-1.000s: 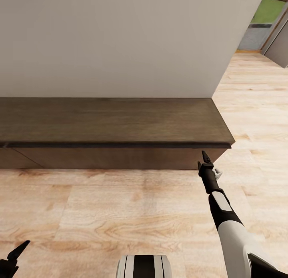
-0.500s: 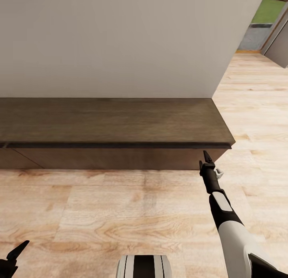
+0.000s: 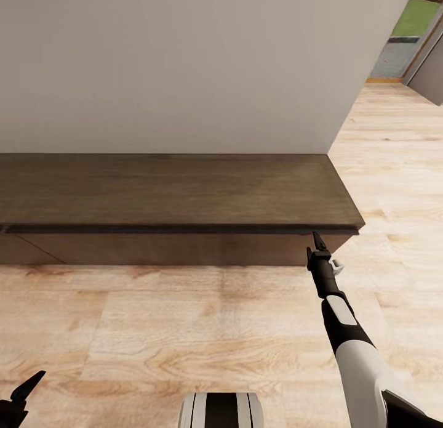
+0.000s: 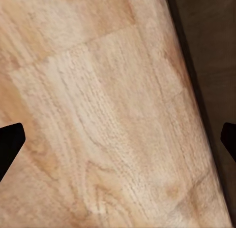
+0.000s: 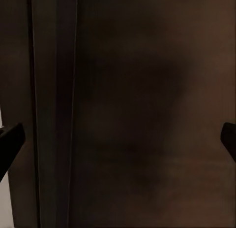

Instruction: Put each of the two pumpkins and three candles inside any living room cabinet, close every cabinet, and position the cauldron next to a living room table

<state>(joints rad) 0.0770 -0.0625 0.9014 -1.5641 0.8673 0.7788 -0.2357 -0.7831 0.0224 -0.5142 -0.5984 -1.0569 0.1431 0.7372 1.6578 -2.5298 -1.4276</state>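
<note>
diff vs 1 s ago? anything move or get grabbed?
Mostly the camera: the whole head view slid slightly down, so the long dark-brown wood cabinet sits a bit lower in frame. The right gripper at the cabinet's front near its right end barely shifted. Nothing was grabbed or released. The left gripper stays low over the light wood floor; cabinet fronts look closed.

I count one cabinet (image 3: 178, 194), a single long dark-brown unit against the wall, its top bare. I count two arms of mine: the right gripper (image 3: 318, 246) near the cabinet's right front corner, and the left gripper (image 3: 24, 388) low over the floor (image 3: 184, 329). Each wrist camera gives me two black fingertips (image 4: 10, 144), four in all.
</note>
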